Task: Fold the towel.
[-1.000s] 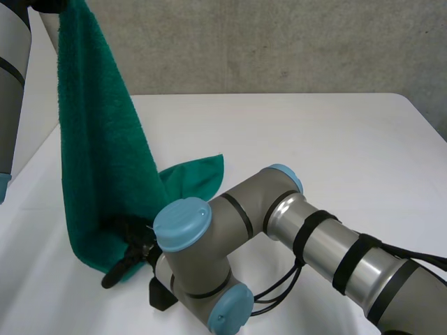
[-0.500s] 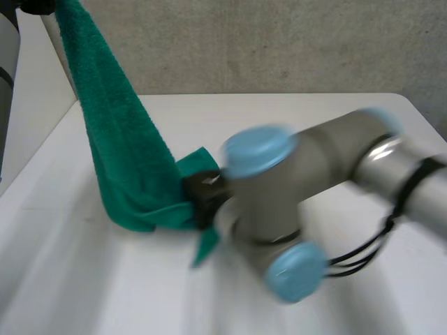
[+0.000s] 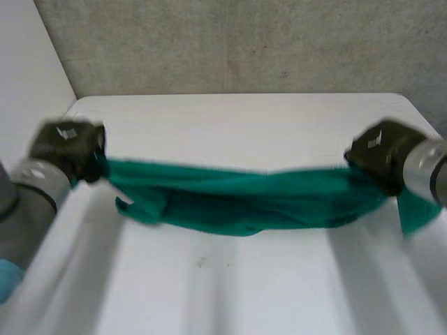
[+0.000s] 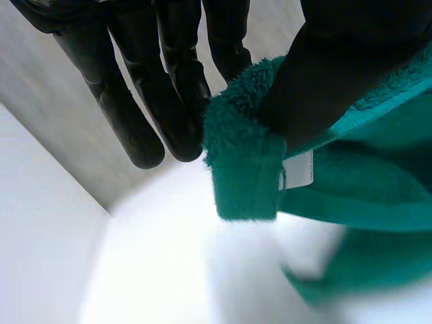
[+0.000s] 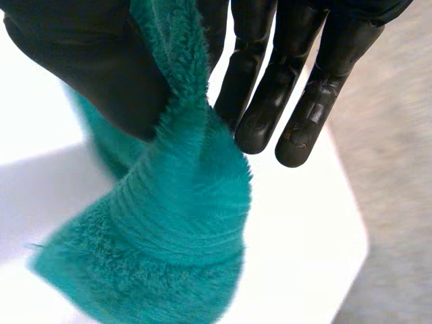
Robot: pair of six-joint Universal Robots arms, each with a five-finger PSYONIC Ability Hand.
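Note:
A green towel (image 3: 244,199) hangs stretched across the table between my two hands, sagging in the middle just above the white tabletop. My left hand (image 3: 68,148) pinches the towel's left end; in the left wrist view the thumb (image 4: 337,74) presses the towel's corner (image 4: 246,162) against the fingers (image 4: 135,101), beside a small white label. My right hand (image 3: 380,155) pinches the right end, with a loose corner (image 3: 418,213) dangling past it. In the right wrist view the towel (image 5: 182,229) runs between thumb (image 5: 88,67) and fingers (image 5: 270,88).
The white table (image 3: 244,293) spreads under the towel, its far edge against a grey wall (image 3: 244,42). A white panel (image 3: 28,77) stands at the far left. The table's right edge (image 5: 351,223) lies near my right hand.
The left hand has come down from high at the far left. The right hand shut on the towel's low end and swung right, pulling the hanging towel out into a horizontal band.

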